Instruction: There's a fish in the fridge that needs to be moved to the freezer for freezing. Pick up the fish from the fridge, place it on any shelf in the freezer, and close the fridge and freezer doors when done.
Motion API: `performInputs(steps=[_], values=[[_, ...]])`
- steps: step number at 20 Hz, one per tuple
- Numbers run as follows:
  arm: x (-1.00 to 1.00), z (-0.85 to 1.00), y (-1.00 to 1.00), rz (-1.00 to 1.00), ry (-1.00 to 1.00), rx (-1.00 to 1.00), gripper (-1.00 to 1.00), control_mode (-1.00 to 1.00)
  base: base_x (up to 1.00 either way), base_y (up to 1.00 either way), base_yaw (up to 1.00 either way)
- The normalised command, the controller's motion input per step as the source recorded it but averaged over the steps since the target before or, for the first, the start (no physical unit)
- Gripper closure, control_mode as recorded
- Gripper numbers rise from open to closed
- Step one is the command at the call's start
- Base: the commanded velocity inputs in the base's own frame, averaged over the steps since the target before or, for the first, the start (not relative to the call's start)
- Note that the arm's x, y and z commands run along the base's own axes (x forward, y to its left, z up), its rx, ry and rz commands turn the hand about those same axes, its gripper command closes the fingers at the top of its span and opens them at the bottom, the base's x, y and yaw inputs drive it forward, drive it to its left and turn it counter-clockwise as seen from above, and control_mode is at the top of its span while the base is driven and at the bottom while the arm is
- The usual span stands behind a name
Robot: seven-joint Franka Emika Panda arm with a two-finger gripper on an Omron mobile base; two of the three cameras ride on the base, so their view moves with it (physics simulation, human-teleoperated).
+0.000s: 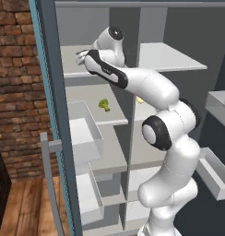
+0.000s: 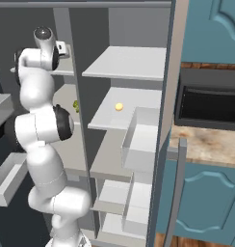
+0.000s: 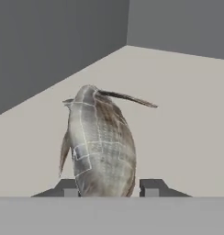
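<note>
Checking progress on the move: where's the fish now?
In the hand view, the fish sits between the pincer fingertips, over a pale shelf near its back corner.

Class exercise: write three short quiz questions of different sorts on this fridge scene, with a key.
1. True or false: the freezer door is shut.
2. What lies between the finger tips of the gripper? A a carrot; B the fish; C a cup.
3. Fill in: the yellow ball lies on a shelf of the ____ compartment (wider or narrower).
Key: 1 false; 2 B; 3 wider.
</note>
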Motion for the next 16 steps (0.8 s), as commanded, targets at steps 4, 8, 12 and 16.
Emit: performInputs(steps=[4, 8, 12, 16], values=[[-0.31, -0.13, -0.01, 0.00, 0.00, 0.00, -1.00, -1.00, 0.00, 0.00, 0.00], [-0.59, -0.21, -0.25, 0.00, -0.03, 0.03, -1.00, -1.00, 0.00, 0.00, 0.00], [-0.68, -0.01, -0.34, 0.00, -0.04, 0.10, -1.00, -1.00, 0.00, 0.00, 0.00], [-1.00, 0.12, -0.30, -0.05, 0.02, 0.02, -1.00, -1.00, 0.00, 0.00, 0.00]])
